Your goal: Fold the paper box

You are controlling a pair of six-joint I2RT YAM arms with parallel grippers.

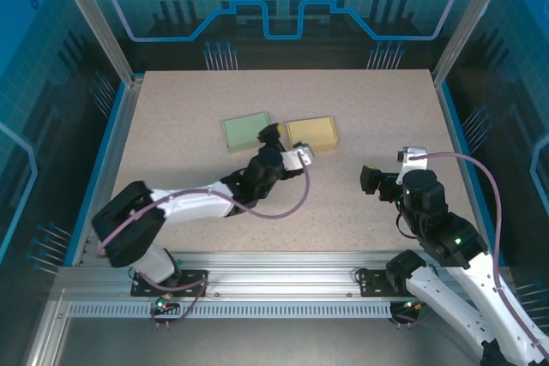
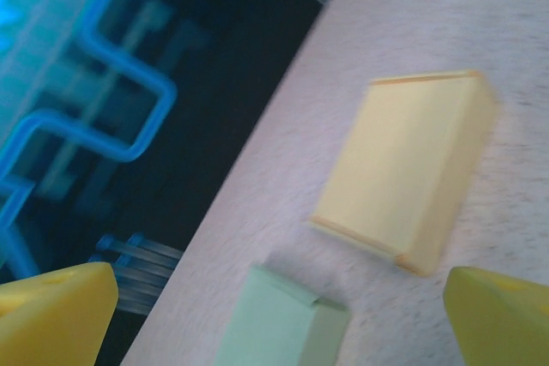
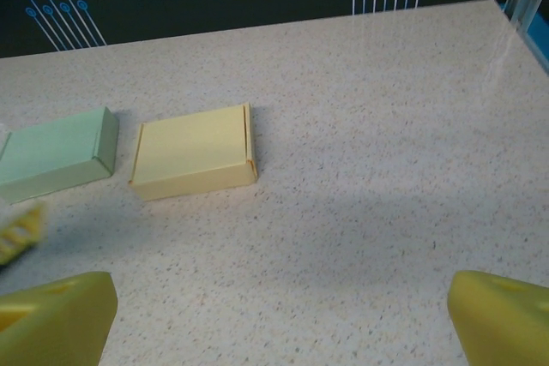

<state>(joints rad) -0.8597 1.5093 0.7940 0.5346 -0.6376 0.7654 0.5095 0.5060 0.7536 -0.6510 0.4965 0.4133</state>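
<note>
Left claw [image 1: 273, 133] near closed yellow box [image 1: 311, 132]

The speckled beige table [image 1: 180, 109] carries two closed boxes beside the left gripper [image 1: 274, 135]: a green box [image 1: 245, 132] at its left and a yellow box [image 1: 312, 131] at its right.

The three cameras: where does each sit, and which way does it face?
Top external: high behind the robot, looking down on the table; shows both arms, left gripper, right gripper.
Left wrist: low, tilted, facing the yellow box and green box; own fingertips at bottom corners.
Right wrist: low, facing the table's far edge; own fingertips below.
Shared: all three see both boxes.
</note>
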